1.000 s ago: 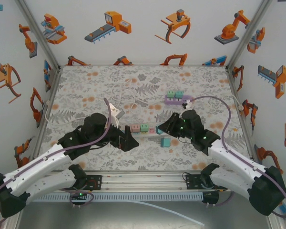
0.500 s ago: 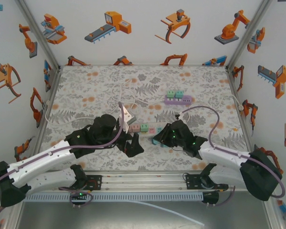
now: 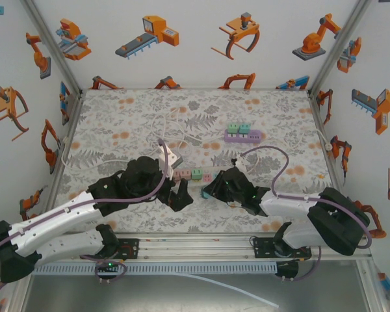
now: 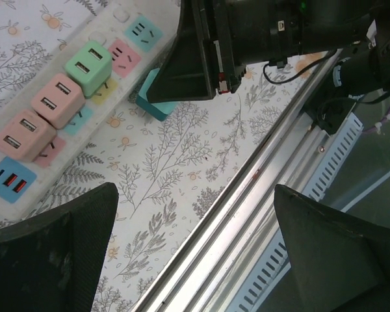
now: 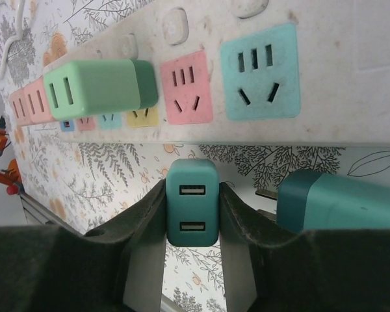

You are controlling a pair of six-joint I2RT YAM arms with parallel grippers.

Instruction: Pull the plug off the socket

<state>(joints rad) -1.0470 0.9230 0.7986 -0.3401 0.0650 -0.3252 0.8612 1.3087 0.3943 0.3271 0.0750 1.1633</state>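
At the bottom centre of the right wrist view, a teal plug [image 5: 192, 208] is grasped by the right end effector [image 5: 192, 187], both fingers clenched against its sides. The plug is held just below the edge of the socket strip [image 5: 325, 123], over the counter [image 5: 117, 169], and is judged to be free of its socket. Whether it touches the counter cannot be told. A second teal plug [image 5: 338, 201] is seen lying loose at the right of that frame, just beside the held one. In the left wrist view the left end effector [image 4: 194, 195] is seen released, its fingers spread to the lower corners with nothing between them. Higher up, a green plug [image 5: 91, 88] and pink plugs [image 5: 26, 101] are seated in the strip.

The pull itself is taken as done. A short carry clear of the strip, a lowering onto bare counter and a release are called for next, without the loose plug being knocked. Farthest off, at the upper middle of the top view, a purple strip [image 3: 242, 137] lies well apart.
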